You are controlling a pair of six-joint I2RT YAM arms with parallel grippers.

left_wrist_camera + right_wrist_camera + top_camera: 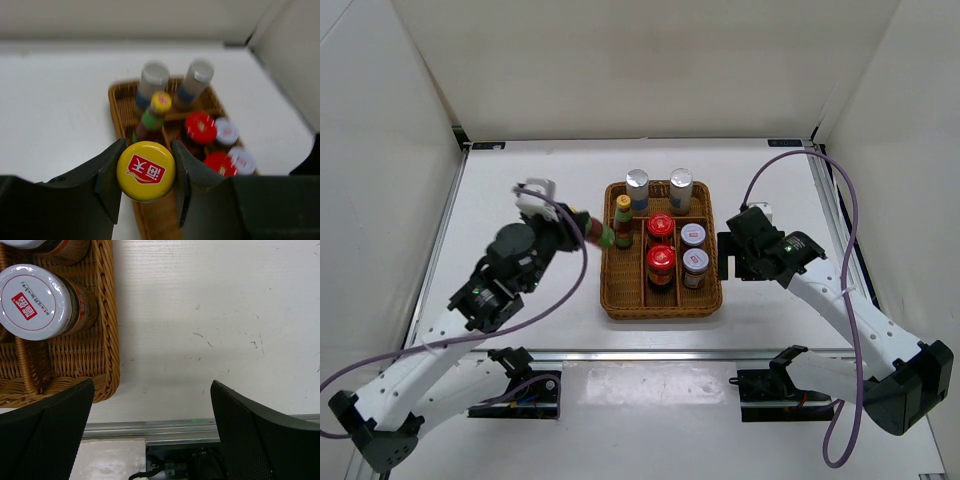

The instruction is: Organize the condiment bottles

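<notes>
My left gripper (578,225) is shut on a slim yellow-capped sauce bottle (599,235) and holds it tilted in the air at the left edge of the wicker tray (612,300). In the left wrist view its yellow cap (146,171) sits between my fingers (107,182). In the tray stand the other yellow-capped bottle (623,220), two silver-capped bottles (637,190) (681,188), two red-lidded jars (661,228) (660,262) and two white-lidded jars (693,236) (696,262). My right gripper (730,256) is open and empty just right of the tray, beside a white-lidded jar (35,302).
The tray has three lengthwise lanes; the left lane's near part (157,220) holds nothing. The tray's right rim (107,315) lies close to my right gripper's left finger. A metal rail (190,427) runs along the table's near edge. White walls enclose the table.
</notes>
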